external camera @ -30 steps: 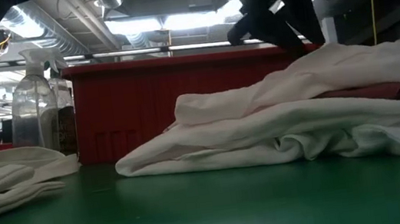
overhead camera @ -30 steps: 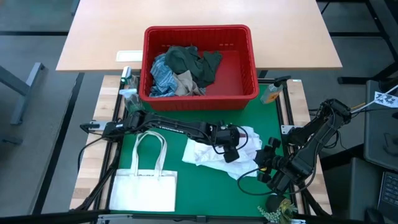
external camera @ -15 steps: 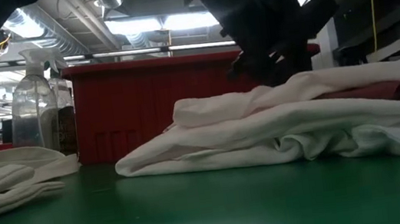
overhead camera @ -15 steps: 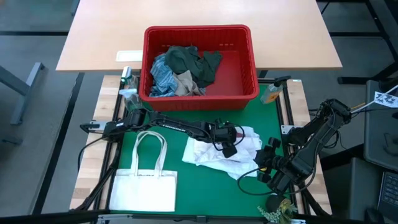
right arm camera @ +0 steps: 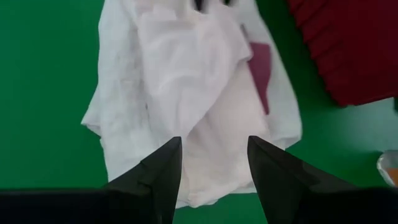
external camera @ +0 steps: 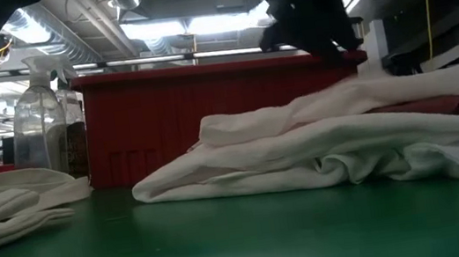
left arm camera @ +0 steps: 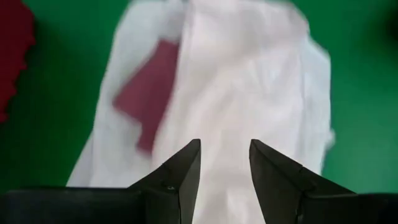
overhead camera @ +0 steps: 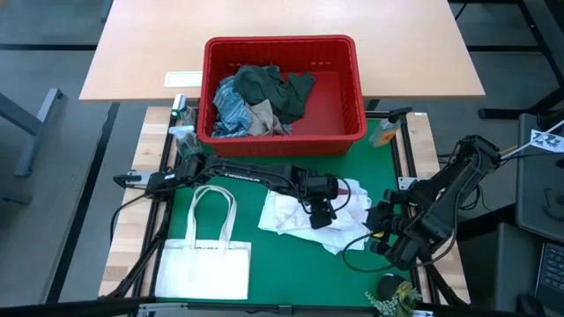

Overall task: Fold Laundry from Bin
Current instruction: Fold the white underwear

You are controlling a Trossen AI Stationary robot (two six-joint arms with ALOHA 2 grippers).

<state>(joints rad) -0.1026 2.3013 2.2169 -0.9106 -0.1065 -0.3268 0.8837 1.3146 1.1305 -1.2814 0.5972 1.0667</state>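
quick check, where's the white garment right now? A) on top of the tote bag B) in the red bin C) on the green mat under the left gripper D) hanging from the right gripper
C: the white garment lies crumpled on the green mat, in front of the red bin, with the left gripper open right above it; the right gripper is off to its side, open and empty.

No legible text, labels or nos. anywhere.
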